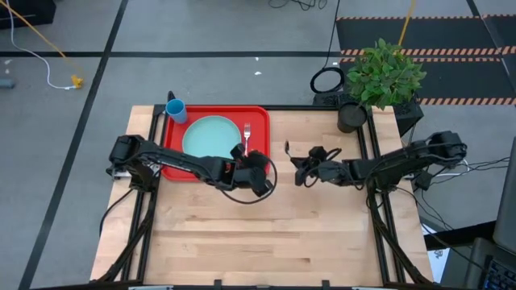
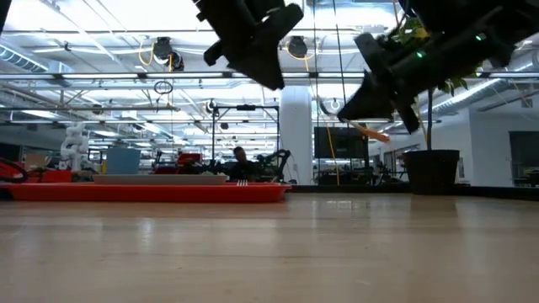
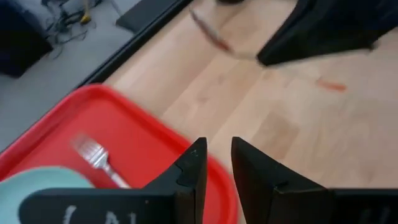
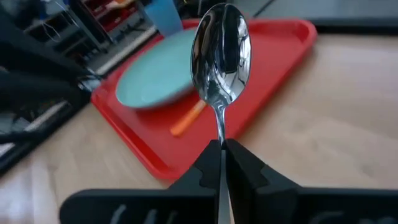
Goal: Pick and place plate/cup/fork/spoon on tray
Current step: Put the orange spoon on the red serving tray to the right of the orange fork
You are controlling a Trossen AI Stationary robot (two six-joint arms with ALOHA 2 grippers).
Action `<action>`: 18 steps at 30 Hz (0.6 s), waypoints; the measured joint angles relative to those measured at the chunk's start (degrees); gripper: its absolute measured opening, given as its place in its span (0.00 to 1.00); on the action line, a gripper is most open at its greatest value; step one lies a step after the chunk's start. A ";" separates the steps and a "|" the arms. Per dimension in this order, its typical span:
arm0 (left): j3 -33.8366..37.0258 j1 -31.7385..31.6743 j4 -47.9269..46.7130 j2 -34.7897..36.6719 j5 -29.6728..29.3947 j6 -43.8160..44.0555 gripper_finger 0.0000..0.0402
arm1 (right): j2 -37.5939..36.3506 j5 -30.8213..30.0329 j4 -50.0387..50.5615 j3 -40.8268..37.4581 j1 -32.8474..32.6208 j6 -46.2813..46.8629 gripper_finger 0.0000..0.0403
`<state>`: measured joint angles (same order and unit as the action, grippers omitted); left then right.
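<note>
A red rectangular plastic tray [image 1: 172, 158] with rounded corners lay at the far left of the pale wooden worktop [image 1: 266, 234], carrying a large round pale turquoise plate [image 1: 211, 136] and, just beside the plate toward the tray's right-hand rim, a small fork with silver tines and an orange handle [image 1: 247, 136]. A small bright blue plastic cup [image 1: 176, 110] stood at the tray's far left corner; whether it sat inside the rim or just outside could not be told.

The right claw [image 4: 222, 149], held above bare worktop to the right of the tray, was clamped on the thin neck of a small spoon with a silver rounded metal bowl [image 4: 221, 53]; the bowl stood up past the fingertips toward the tray, and the low view showed an orange handle sticking out behind the claw, clear of the wood.

The left claw [image 3: 217, 163] hung over the tray's near right corner, close to the fork's handle, its two dark fingers [image 3: 193, 168] a narrow gap apart and holding nothing.

A potted green plant [image 1: 382, 79] stood at the worktop's far right corner.
</note>
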<state>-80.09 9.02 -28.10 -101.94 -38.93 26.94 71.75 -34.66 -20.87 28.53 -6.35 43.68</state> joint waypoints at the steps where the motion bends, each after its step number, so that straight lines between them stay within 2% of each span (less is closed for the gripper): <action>1: 0.02 0.00 -1.18 -0.08 -0.12 0.91 0.19 | 0.34 0.00 -0.09 0.96 0.25 -1.06 0.00; 6: 2.52 0.41 -6.45 0.04 -0.49 8.46 0.19 | 2.96 0.14 0.09 5.92 0.83 -4.81 0.00; 13: 10.26 3.18 -2.29 0.58 0.37 12.19 0.19 | 8.78 0.15 0.11 13.67 1.32 -8.18 0.00; 18: 11.80 5.69 -1.57 0.61 0.35 14.81 0.19 | 14.89 0.18 0.23 20.09 3.38 -9.44 0.00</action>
<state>-68.30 14.71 -29.66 -101.32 -38.58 41.75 86.64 -34.48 -20.64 48.63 -2.97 34.24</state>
